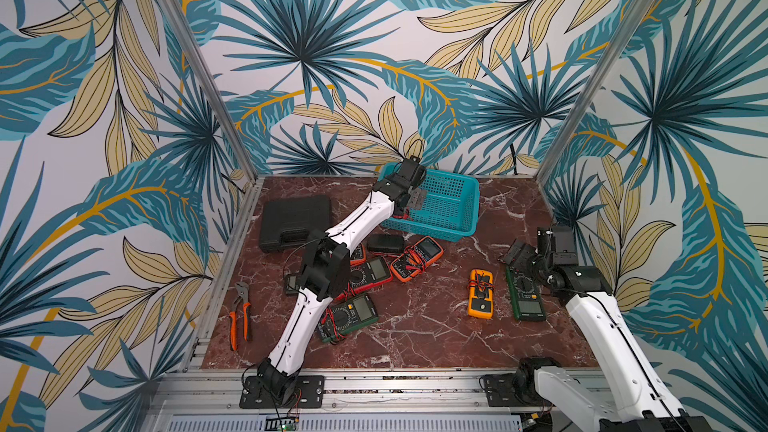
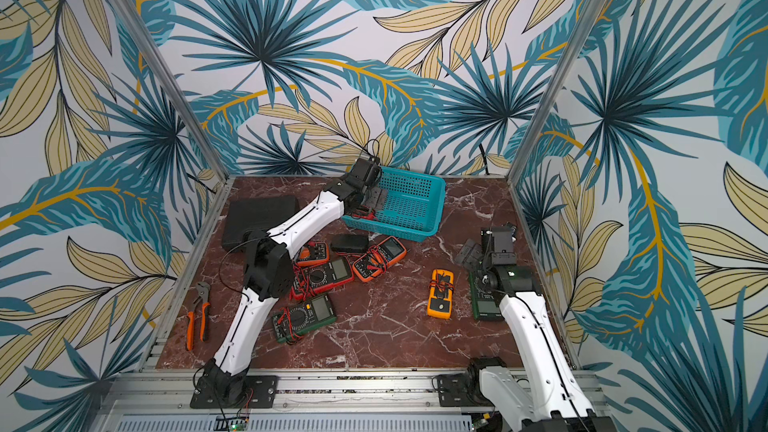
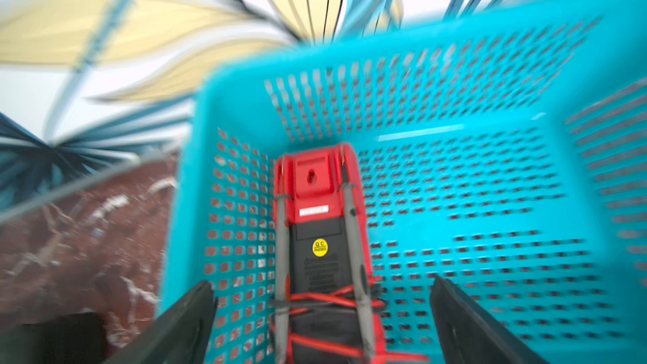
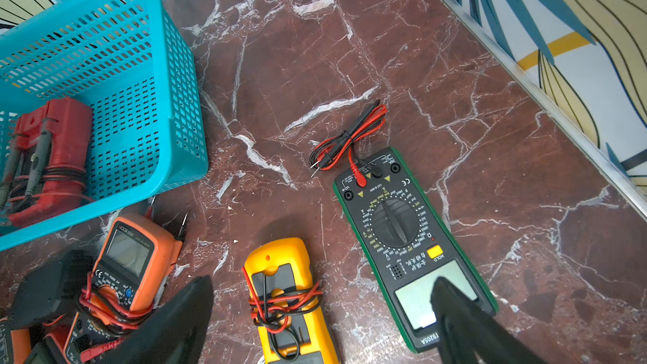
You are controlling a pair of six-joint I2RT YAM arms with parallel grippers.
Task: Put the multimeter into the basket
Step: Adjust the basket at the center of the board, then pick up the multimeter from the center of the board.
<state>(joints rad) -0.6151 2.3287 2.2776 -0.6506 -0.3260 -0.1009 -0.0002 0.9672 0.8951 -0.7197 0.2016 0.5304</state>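
- In both top views, the left gripper hung over the left end of the basket.
- The right gripper hovered well to the right of the basket, above the table and beside a green meter. Its jaws could not be judged from there.
- A heap of meters lay just in front of the basket and a yellow meter farther in front. A black case sat to the basket's left, and pliers lay well off to the front left.
- In the blurred left wrist view, the red multimeter lay face down inside the basket along a side wall, wrapped in its leads. The left gripper's jaws stood spread on either side of it without touching it.
- In the right wrist view, the right gripper's jaws stood wide apart and empty above the yellow and green meters. The red multimeter showed inside the basket.
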